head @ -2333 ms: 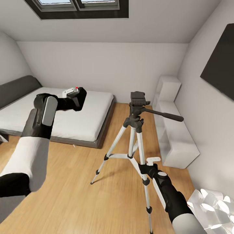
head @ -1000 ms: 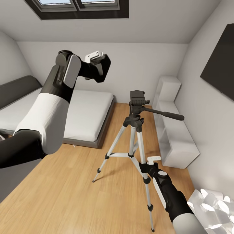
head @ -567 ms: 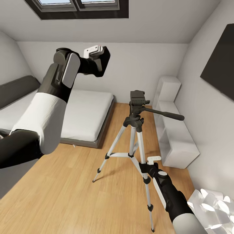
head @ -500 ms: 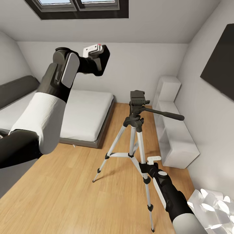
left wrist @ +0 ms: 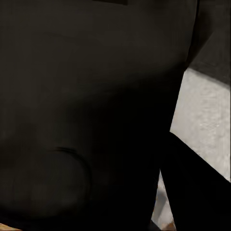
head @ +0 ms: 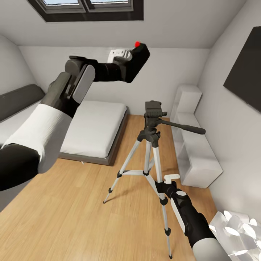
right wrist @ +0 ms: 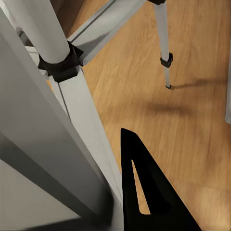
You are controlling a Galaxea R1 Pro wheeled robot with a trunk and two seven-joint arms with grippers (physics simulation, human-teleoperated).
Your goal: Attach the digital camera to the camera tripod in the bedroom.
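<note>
digital camera (head: 137, 62) held aloft, red button up

The light wood floor (head: 79, 210) carries the camera tripod (head: 150, 156) beside the right gripper (head: 171, 178), and the bed (head: 90, 130) beyond.

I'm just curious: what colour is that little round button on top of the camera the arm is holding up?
Bright red, on the black digital camera; the head view shows it best.

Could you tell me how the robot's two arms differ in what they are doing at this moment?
The left gripper is raised high, holding the digital camera above the camera tripod; the right gripper hangs low beside a tripod leg, holding nothing. The left arm reaches up and forward; the right reaches downward. Both have black fingertips.
</note>
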